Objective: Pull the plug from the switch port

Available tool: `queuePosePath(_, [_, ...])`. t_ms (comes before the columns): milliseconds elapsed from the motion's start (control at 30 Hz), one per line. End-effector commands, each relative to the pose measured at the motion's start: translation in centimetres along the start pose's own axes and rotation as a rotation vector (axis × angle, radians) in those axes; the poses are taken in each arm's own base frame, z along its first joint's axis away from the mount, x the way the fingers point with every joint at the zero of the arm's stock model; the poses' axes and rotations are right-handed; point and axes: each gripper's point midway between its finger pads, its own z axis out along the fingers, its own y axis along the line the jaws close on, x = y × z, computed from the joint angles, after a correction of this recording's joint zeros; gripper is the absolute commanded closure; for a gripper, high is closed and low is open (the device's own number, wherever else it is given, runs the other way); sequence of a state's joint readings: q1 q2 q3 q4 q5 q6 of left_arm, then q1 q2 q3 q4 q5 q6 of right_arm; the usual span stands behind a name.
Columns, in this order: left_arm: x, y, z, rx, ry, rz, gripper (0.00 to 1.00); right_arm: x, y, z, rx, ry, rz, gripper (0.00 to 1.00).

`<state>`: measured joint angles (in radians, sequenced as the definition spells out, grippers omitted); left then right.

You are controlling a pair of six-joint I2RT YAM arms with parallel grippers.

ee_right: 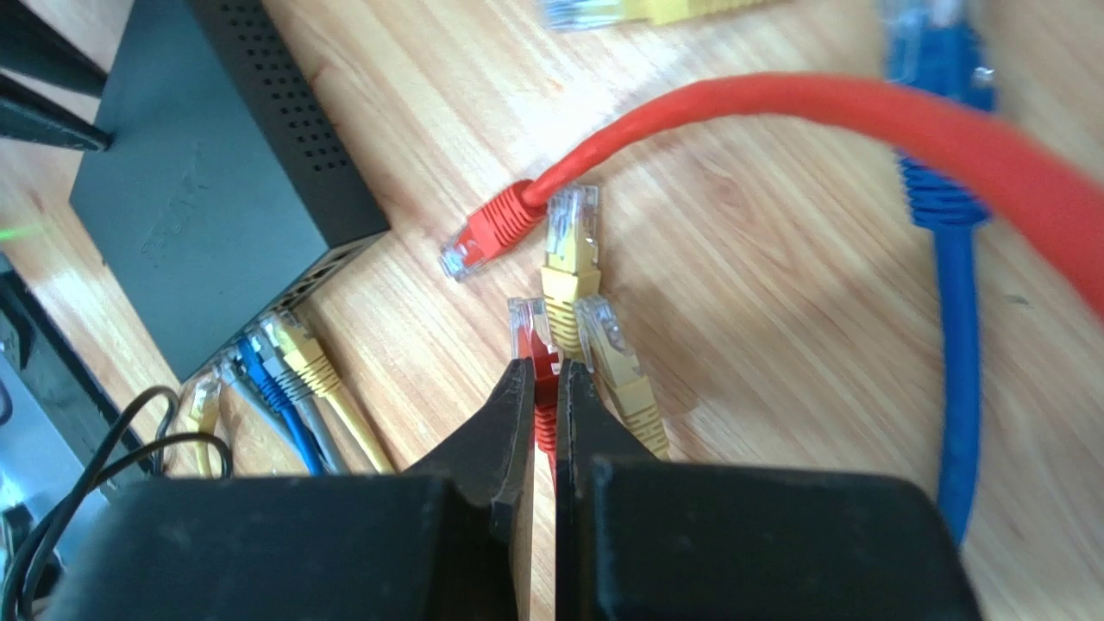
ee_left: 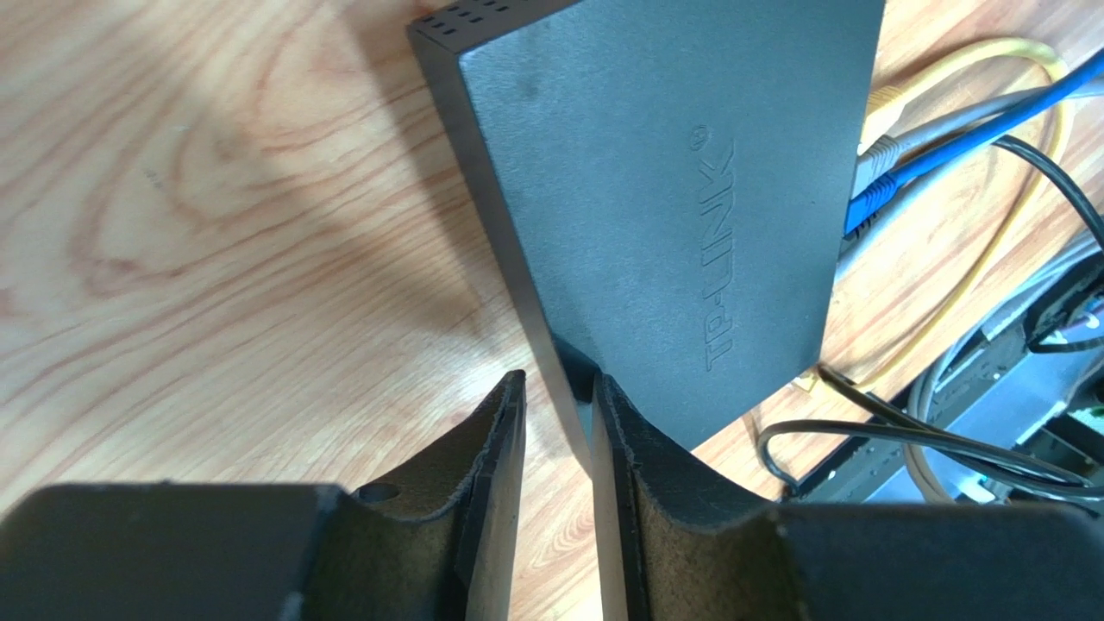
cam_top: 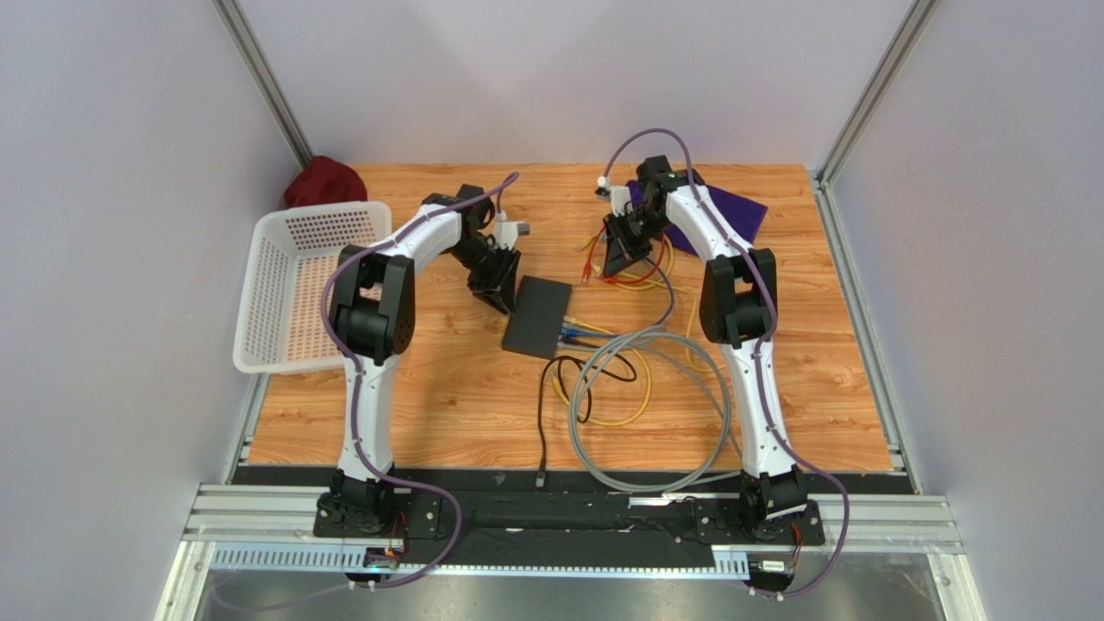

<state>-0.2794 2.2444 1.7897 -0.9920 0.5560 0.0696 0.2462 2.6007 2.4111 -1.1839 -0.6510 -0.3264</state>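
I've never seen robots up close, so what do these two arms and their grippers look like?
The left arm and right arm are white tubes with black joints. A purple-grey cable loops along each. The left gripper and right gripper have tapered matte-black fingers.

The one thing I can read is the brand TP-LINK, with a small circled R after the K. It is raised in matte black on the top face of the switch point(ee_left: 674, 194). From my left wrist the word runs lengthwise, near the middle of the switch's top, with its letters turned sideways. From my right wrist a mark shows on the switch top only as faint relief, too blurred to spell out. On the red plug point(ee_right: 529, 339), just past my right gripper's fingertips beside the switch, any print is too small to tell.
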Motion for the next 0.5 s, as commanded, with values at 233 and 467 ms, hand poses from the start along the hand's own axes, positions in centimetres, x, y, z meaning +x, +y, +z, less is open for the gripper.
queuePosePath(233, [-5.0,-4.5,-9.1,0.016,-0.288,0.143,0.46,-4.8,6.2,-6.0,-0.017,-0.223,-0.016,0.50])
queuePosePath(467, [-3.1,-4.8,-9.7,-0.008,-0.285,0.128,0.40,0.3,6.6,-2.5,-0.020,-0.064,0.057,0.56])
